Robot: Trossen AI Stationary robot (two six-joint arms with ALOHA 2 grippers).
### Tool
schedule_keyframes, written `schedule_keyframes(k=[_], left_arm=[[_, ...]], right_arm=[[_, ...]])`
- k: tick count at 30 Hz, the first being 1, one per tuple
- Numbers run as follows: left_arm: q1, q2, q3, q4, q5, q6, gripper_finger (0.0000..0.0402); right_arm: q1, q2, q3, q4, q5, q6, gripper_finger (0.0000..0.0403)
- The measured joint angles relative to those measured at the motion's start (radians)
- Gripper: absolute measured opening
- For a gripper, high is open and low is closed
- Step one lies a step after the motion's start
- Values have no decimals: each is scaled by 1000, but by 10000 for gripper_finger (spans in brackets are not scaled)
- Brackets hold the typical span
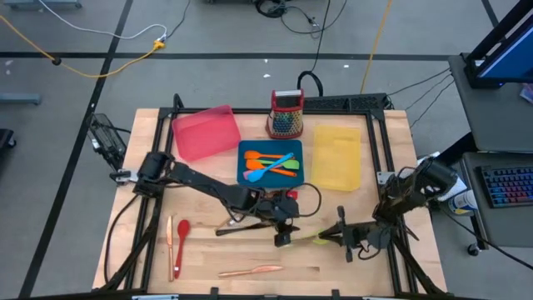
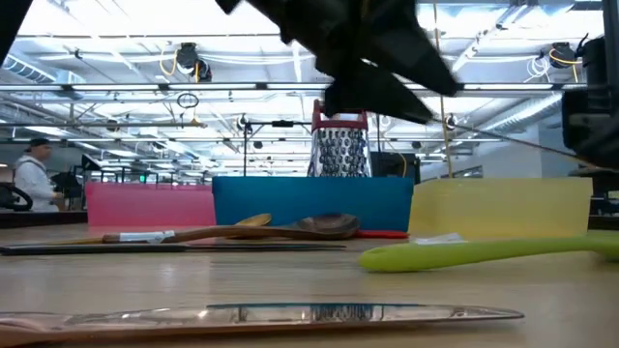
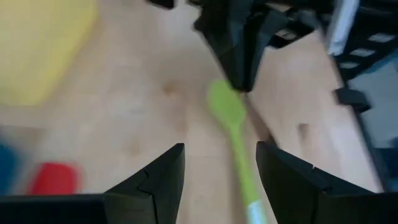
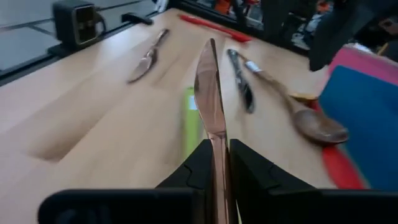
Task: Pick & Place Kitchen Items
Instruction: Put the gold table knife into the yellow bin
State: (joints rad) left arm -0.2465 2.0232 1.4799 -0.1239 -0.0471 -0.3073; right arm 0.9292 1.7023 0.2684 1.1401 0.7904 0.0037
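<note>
A wooden table (image 1: 366, 275) seen from above, with two dark robot arms reaching toward its front middle.

The left gripper (image 1: 284, 237) hangs over the table in front of the blue tray (image 1: 246, 148), its fingers (image 3: 158, 177) spread wide with nothing between them. Just below and ahead of it lies a green spatula (image 3: 236, 134) flat on the wood, between the two grippers.

The right gripper (image 1: 343, 234) sits low near the table's front right. Its fingers are pressed together on a copper knife (image 4: 211, 99), whose blade sticks straight out past the fingertips, above the green spatula.

The blue tray at the table's centre holds orange and blue spatulas (image 1: 271, 164). A pink tray (image 1: 205, 132) lies to its left at the back and a yellow tray (image 1: 337, 157) to its right. Behind the blue tray stands a red-framed grater (image 1: 286, 115).

Loose utensils remain on the wood. A wooden spoon (image 4: 298, 112) and a dark utensil (image 4: 241, 84) lie beside each other in front of the blue tray, near the left gripper. A red spoon (image 1: 181, 235) and an orange utensil (image 1: 169, 242) lie side by side at the front left. A second copper knife (image 1: 250, 271) lies along the front edge.

In the level view a person (image 2: 29, 174) stands far off in the room behind the table.
</note>
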Motion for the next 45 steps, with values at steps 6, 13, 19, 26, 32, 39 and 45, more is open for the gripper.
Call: schedule_keyframes(k=[6,13,19,26,32,39,45], left_arm=[[1,-91,0,-192,-149,50,202],[1,-201,0,-425,-322,60,202],[2,-268,0,-530,-380,216,202],[2,-286,1,-483,-379,224,202],[3,-286,1,-370,-380,223,202],[3,-286,1,-189,-379,221,202],[3,-286,1,-50,-378,221,202]], right_arm=[[-44,-184,-1,-191,102,-17,34],[-104,-404,-1,-470,325,-2,30],[-163,-563,-1,-637,511,32,36],[-281,-674,-1,-764,576,101,30],[-390,-683,-14,-899,506,276,35],[-487,-684,-99,-898,474,478,32],[-541,-683,-175,-899,399,619,32]])
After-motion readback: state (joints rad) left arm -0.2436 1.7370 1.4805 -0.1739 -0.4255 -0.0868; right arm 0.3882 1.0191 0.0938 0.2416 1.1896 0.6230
